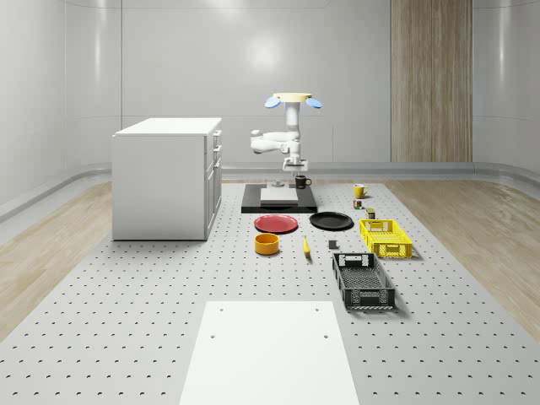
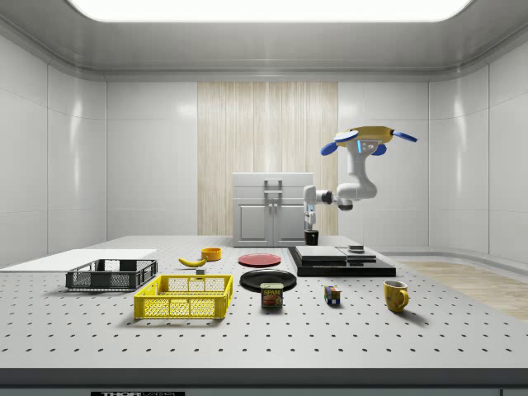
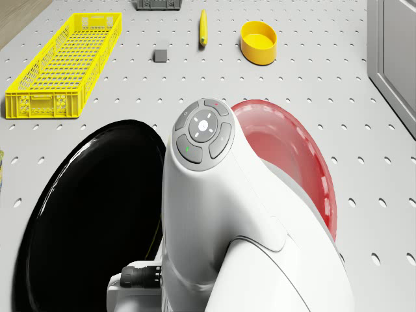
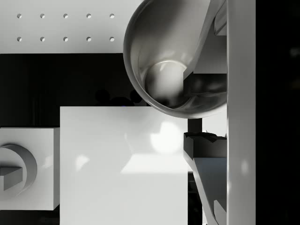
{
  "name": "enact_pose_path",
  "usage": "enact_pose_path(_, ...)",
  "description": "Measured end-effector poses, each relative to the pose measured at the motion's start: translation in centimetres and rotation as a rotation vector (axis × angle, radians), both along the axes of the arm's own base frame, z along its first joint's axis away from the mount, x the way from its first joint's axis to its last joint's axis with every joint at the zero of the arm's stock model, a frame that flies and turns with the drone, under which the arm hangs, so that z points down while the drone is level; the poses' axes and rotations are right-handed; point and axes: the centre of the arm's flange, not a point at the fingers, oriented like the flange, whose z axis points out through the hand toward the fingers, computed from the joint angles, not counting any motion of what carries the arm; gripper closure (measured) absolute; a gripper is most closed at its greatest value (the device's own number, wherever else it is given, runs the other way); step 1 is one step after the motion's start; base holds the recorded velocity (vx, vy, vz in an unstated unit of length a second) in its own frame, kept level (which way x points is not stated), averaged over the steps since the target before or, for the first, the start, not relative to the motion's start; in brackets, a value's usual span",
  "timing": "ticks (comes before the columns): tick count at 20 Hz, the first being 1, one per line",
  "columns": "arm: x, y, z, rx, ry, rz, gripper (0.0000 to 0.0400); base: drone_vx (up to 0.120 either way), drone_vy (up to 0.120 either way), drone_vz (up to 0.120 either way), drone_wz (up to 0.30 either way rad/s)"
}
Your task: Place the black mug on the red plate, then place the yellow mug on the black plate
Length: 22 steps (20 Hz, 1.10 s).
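The black mug point(image 1: 301, 181) point(image 2: 311, 238) hangs in the gripper above the black platform point(image 1: 278, 202). My drone point(image 1: 291, 99) point(image 2: 367, 136) hovers above that platform with the arm reaching down. The gripper point(image 1: 294, 169) point(image 2: 311, 221) point(image 4: 186, 105) is right over the mug point(image 4: 159, 70). It is closed on the mug, one finger inside the rim and the other outside the wall. The red plate point(image 1: 276, 223) point(image 3: 305, 156) and the black plate point(image 1: 331, 221) point(image 3: 84, 214) lie side by side in front of the platform. The yellow mug point(image 1: 359, 191) point(image 2: 396, 294) stands apart on the whole-scene view's right.
A white cabinet point(image 1: 167, 177) stands left of the platform in the whole-scene view. An orange bowl point(image 1: 267, 244), a banana point(image 1: 305, 246), a yellow crate point(image 1: 386, 237) and a black crate point(image 1: 363, 281) lie nearer the front. A white pad point(image 4: 122, 164) tops the platform.
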Motion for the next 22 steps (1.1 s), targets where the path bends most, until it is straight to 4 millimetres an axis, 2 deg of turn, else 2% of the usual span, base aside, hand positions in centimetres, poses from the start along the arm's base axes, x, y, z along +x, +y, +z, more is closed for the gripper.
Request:
enact_pose_path(10,0.00,0.00,0.00,0.000,0.000,0.000,0.0290,0.120,-0.120,-0.004,0.000)
enact_pose_path(18,0.00,0.00,0.00,0.000,0.000,0.000,0.0290,0.120,-0.120,-0.120,0.000)
enact_pose_path(22,0.00,0.00,0.00,0.000,0.000,0.000,0.0290,0.120,-0.120,-0.020,0.000)
